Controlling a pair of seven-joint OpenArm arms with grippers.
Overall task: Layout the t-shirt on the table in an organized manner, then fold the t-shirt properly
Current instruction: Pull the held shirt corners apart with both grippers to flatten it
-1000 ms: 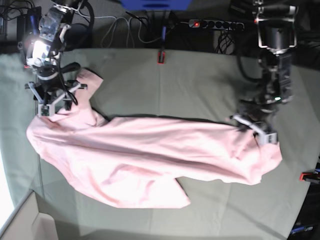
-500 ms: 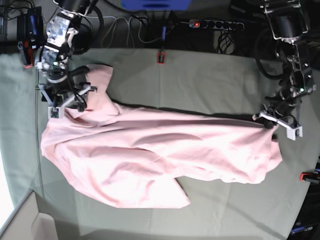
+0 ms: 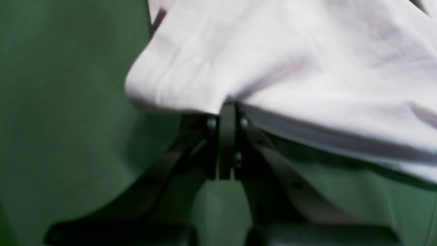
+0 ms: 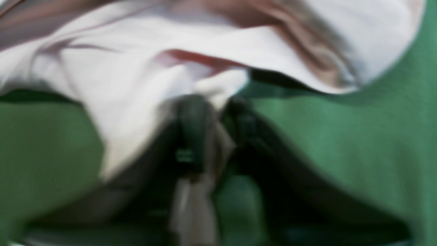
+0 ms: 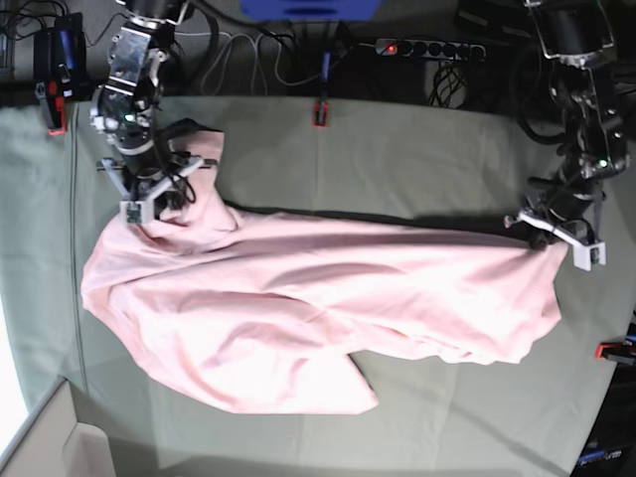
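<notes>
T-shirt (image 5: 298,318), one, lies rumpled on one table (image 5: 397,149), both hands on it: left hand (image 5: 556,238) clamped, right hand (image 5: 149,204) still closing.

Beyond the far edge of the work surface lay a dark floor strewn with tangled black and white cables (image 5: 253,55). A long black power strip with a glowing red switch (image 5: 429,48) rested there, beside a bright blue box-shaped object (image 5: 308,8) at the top. A pale beige cardboard box (image 5: 45,442) stood at the lower left corner, where bright white light (image 5: 8,383) washed in.
</notes>
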